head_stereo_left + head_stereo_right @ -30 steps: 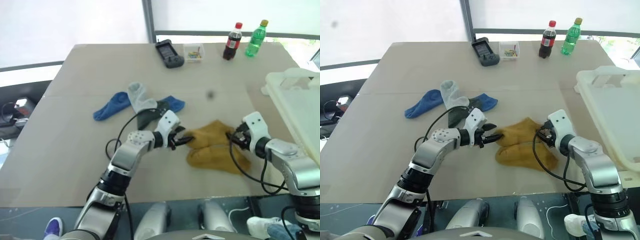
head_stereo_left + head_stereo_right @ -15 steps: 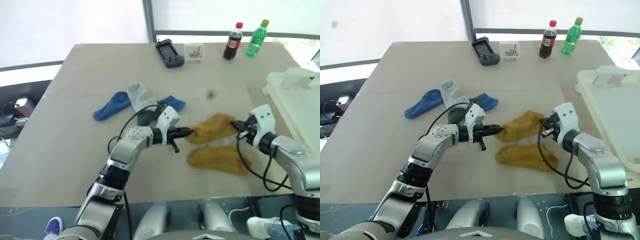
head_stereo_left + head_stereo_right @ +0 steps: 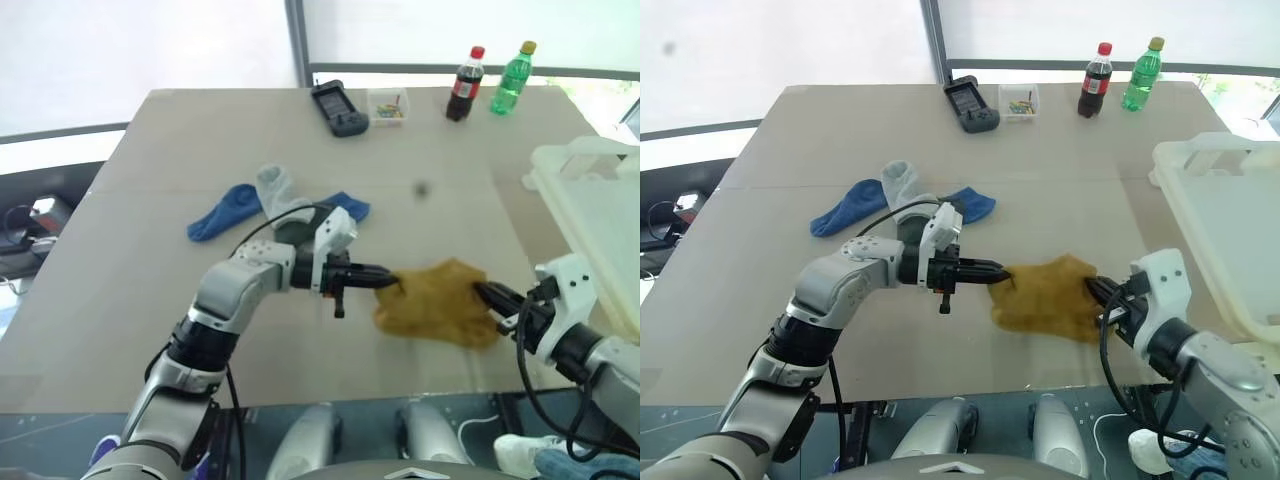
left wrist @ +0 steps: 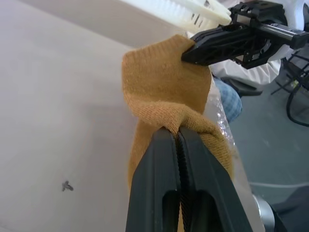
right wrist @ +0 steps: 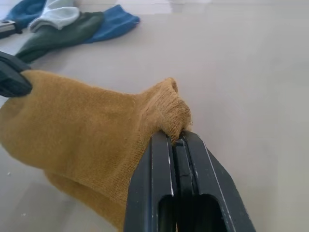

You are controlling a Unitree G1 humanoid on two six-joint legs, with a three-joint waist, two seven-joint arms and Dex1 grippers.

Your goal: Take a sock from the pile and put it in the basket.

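Sock lifted off the table, one claw on each end.

My left claw and right claw had both closed from open and pinched the mustard sock, raising it above its mate, so it could be laid on top. The pile lay behind; phone, small box and bottles stood well apart, nothing blocking.

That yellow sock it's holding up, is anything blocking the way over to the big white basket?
Nothing visible. The yellow sock hangs between both grippers, and the basket lies just beyond the right gripper.
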